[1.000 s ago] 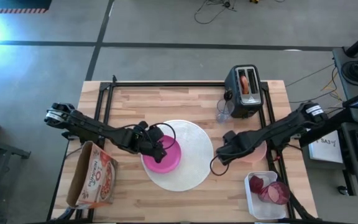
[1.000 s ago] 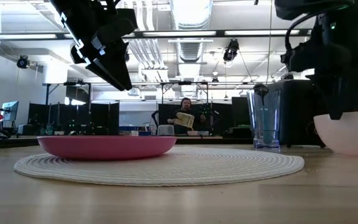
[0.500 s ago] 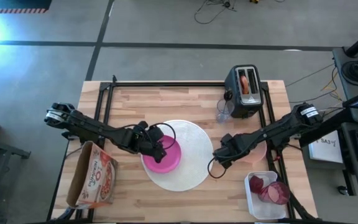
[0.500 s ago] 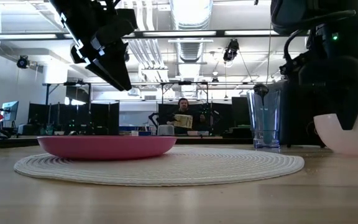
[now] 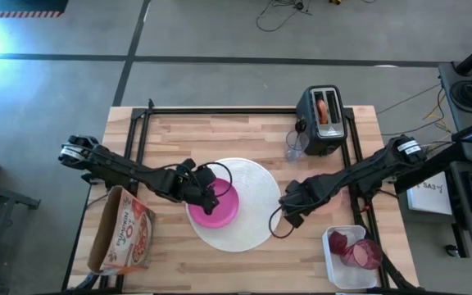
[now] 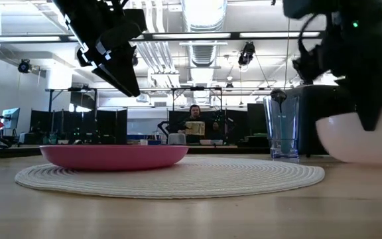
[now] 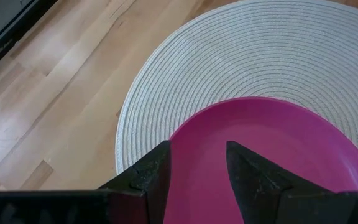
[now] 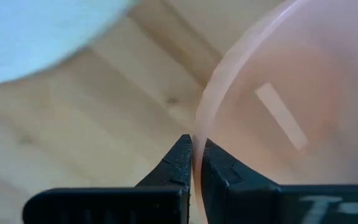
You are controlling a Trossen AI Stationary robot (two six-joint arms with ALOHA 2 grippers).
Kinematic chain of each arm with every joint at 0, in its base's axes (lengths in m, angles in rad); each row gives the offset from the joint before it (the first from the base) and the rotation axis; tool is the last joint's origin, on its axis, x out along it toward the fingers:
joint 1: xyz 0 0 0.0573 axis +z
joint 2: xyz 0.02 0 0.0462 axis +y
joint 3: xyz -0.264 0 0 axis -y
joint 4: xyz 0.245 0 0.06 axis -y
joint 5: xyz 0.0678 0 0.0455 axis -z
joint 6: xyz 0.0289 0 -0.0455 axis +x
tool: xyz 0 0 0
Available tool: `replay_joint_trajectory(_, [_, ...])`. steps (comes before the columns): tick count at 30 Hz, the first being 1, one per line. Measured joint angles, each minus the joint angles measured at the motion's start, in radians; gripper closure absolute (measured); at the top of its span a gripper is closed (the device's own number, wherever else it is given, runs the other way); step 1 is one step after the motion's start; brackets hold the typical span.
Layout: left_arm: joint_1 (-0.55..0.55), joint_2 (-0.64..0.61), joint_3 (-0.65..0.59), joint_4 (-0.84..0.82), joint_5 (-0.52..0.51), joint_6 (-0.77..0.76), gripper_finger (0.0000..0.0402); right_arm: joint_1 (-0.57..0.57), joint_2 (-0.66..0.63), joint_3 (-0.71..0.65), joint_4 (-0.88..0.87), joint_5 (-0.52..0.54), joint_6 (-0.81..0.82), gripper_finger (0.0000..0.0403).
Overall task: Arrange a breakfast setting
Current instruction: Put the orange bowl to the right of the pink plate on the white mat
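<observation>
A magenta plate (image 5: pixel 214 206) lies on the left part of the large white round woven plate (image 5: pixel 252 176). My left gripper (image 7: pixel 197 167) hangs open a little above the magenta plate's left rim and touches nothing; the low view shows it (image 6: pixel 121 76) clear of the plate. Just right of the white plate my right gripper (image 5: pixel 292 205) points down, shut on the translucent peach bowl (image 6: pixel 357 139). In the high view the right arm hides most of the bowl. My right gripper pinches the bowl's rim (image 8: pixel 199 127) on the side toward the white plate, one finger inside the bowl and one outside. The fingers (image 6: pixel 370 116) come from above, pointing down. The bowl stands upright, its bottom low at the table top; whether it is lifted clear does not show.
A dark toaster (image 5: pixel 324 123) holding a bagel stands at the far right, with a clear glass (image 5: pixel 293 149) beside it. A white tray with dark-red onion (image 5: pixel 355 250) is at the near right. A cereal box (image 5: pixel 123 233) lies at the near left.
My right gripper has shut on the bowl's rim, rolled at the wrist and gone a little toward the table's left. The bowl has shifted with it toward the white plate.
</observation>
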Motion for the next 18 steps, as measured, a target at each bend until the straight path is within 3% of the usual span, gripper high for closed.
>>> replay_joint_trajectory(10, [0.0,-0.001,0.0,0.0,0.0,0.001,0.0265,-0.008,0.008,0.136,0.306,0.068,-0.317,0.0394])
replay_joint_trajectory(18, [0.0,-0.006,0.003,-0.001,0.0,0.045,0.0265,-0.036,0.058,0.147,0.418,0.087,-0.394,0.0394])
